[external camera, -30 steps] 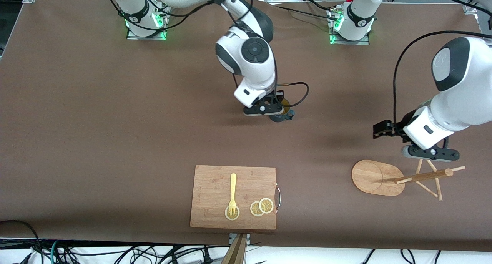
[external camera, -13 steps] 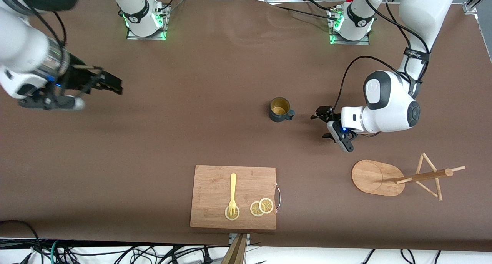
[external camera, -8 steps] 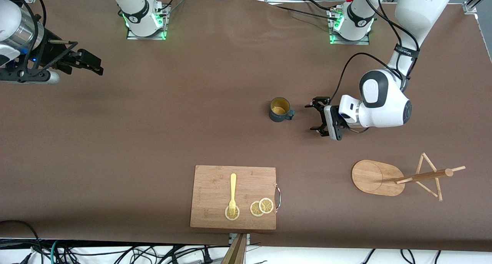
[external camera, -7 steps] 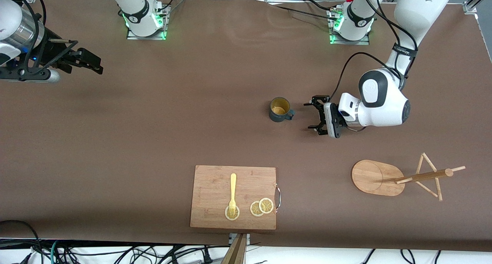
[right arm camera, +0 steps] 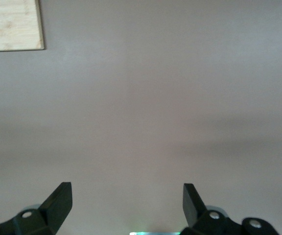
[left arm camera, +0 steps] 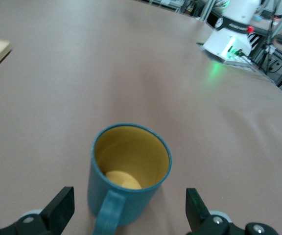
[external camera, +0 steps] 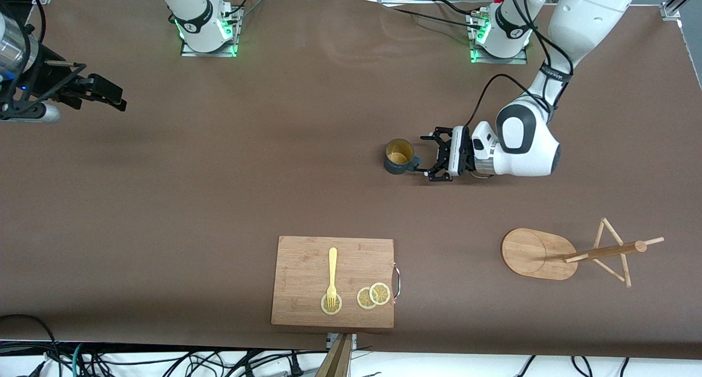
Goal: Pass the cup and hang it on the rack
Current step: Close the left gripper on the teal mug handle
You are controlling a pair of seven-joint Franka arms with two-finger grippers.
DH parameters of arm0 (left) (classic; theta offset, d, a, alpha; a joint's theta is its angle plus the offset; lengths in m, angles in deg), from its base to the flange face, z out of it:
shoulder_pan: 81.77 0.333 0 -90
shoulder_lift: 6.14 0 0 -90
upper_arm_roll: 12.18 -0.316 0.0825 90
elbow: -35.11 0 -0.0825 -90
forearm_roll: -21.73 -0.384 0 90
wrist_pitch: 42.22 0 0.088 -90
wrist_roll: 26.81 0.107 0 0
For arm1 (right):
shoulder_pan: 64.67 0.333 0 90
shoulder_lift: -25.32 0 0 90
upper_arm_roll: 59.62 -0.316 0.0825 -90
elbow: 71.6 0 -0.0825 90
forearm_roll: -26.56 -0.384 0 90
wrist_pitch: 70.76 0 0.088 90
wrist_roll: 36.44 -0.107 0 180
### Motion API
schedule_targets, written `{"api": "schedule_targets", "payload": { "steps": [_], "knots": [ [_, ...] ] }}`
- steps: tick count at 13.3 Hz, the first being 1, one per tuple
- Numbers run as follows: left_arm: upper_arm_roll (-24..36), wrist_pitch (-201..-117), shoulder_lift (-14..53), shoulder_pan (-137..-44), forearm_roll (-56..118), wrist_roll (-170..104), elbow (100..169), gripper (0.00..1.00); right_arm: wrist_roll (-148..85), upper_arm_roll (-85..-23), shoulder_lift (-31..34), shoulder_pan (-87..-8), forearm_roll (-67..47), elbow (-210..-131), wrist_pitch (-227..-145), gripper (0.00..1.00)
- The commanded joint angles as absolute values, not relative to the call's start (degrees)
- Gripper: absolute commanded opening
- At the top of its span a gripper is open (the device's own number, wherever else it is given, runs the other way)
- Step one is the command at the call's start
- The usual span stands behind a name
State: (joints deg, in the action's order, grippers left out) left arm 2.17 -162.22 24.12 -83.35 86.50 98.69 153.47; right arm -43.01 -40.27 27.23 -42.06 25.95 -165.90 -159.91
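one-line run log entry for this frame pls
left gripper: open, low at handle side of upright teal mug, no grip | right gripper: open, waiting at its table end | wooden mug tree: no mug hung

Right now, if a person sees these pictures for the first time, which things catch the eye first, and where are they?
The dark teal cup with its yellow inside stands upright mid-table, and the left gripper, open, sits right beside its handle. The wooden rack stands upright on its base toward the left arm's end, nearer the front camera than the cup. The right gripper, open, hangs over bare table at the right arm's end.
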Motion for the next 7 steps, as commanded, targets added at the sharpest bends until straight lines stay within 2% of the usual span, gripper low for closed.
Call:
{"api": "schedule_targets", "payload": {
  "steps": [1, 5, 7],
  "knots": [
    [2.41, -154.84, 30.06, -80.28, 93.16, 113.07, 152.36, 1.00, -42.07, -40.11, 26.82, -41.82, 27.87, -163.45, -158.48, 1.00],
    [2.50, -152.61, 32.36, -78.95, 93.71, 118.21, 152.10, 1.00, -42.33, -40.63, 26.99, -41.55, 27.70, -163.27, -153.64, 1.00],
    [2.50, -152.61, 32.88, -78.95, 93.97, 118.56, 150.87, 0.94, -42.41, -40.63, 26.99, -41.29, 27.61, -163.19, -153.99, 1.00]
  ]
}}
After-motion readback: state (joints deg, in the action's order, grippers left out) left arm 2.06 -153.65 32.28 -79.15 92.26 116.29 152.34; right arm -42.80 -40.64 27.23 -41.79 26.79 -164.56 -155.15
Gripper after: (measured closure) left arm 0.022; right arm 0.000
